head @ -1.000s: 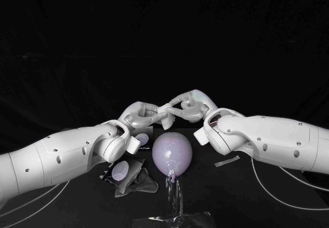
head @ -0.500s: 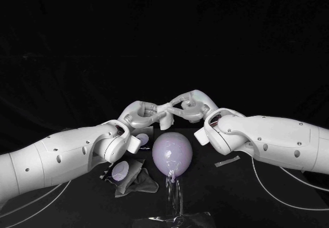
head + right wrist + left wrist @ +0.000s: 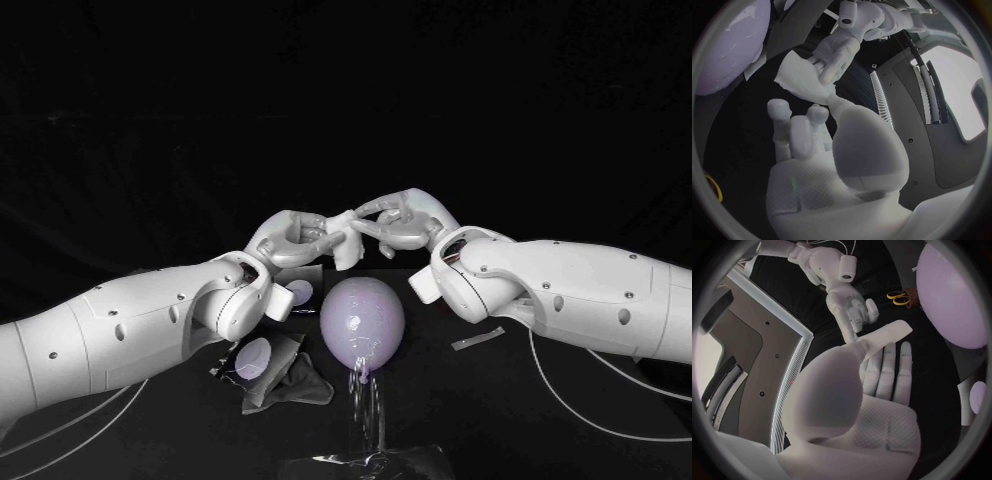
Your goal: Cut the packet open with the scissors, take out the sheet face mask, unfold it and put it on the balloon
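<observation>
The lavender balloon (image 3: 361, 322) (image 3: 951, 295) (image 3: 729, 45) lies at the table's middle. Just beyond it my two hands meet over the folded white sheet mask (image 3: 343, 248) (image 3: 801, 77). My left hand (image 3: 296, 238) (image 3: 837, 49) grips the mask's body from the left. My right hand (image 3: 404, 222) (image 3: 851, 305) is opening at the mask's upper edge on the right. The cut packet (image 3: 274, 372), dark grey with a lavender oval, lies left of the balloon under my left arm. The yellow-handled scissors (image 3: 898, 297) lie on the table right of the balloon.
A small packet piece with a lavender oval (image 3: 297, 292) (image 3: 974, 394) lies by my left wrist. A thin cut-off strip (image 3: 476, 340) lies right of the balloon. A crinkled clear film (image 3: 368, 462) sits at the near edge below the balloon's neck.
My left hand has barely moved, only closed a little more on the mask. The balloon and the packet pieces have stayed put.
</observation>
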